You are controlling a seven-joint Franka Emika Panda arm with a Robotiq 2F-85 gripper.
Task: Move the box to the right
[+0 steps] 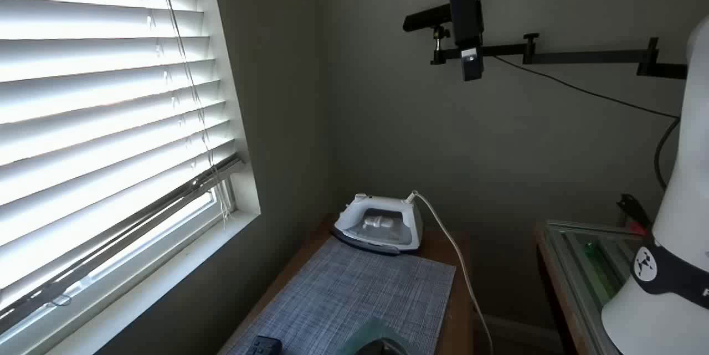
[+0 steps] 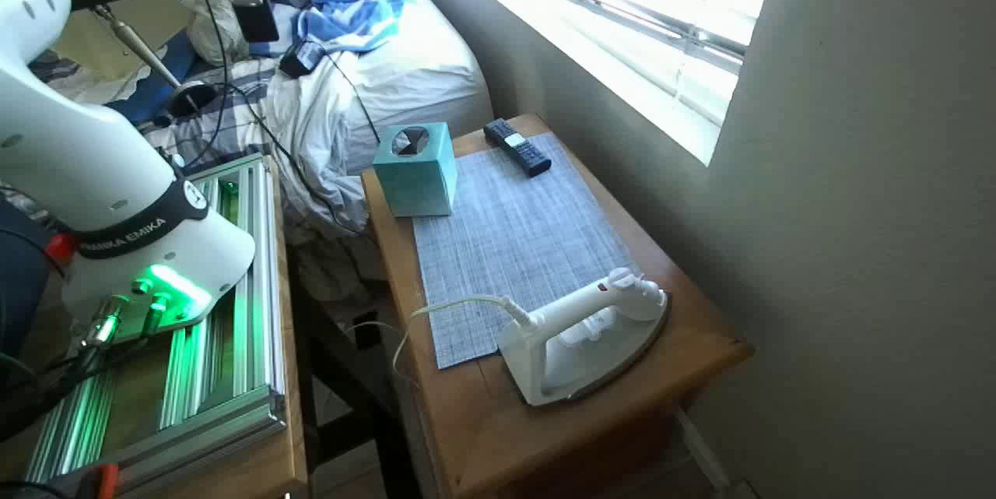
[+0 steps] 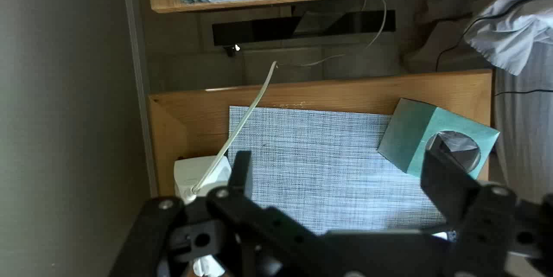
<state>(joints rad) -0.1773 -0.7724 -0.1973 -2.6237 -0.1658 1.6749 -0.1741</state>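
The pale teal cube-shaped cardboard box (image 2: 420,180) looked light and crushable, best pinched gently across opposite sides; the black two-fingered hand (image 3: 339,171) gaped, empty.

Teal box (image 2: 418,181), white iron (image 2: 583,333), crosshatched grey-blue mat (image 2: 517,230); the blurred claw (image 3: 337,167) seems black.

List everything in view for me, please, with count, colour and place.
table: 1, brown, between blinds and frame
placemat: 1, grey, on table
box: 1, teal, table corner, partly over placemat
iron: 1, white, table end opposite box
cord: 1, cream, leaving iron
handset: 1, black, straddling placemat's edge
blinds: 1 set, white, higher than table
bed: 1, white, beyond box
boom: 1, black, behind pincer
frame: 1, silver, under arm
arm: 1, white, on frame
pincer: 1, black, open above table
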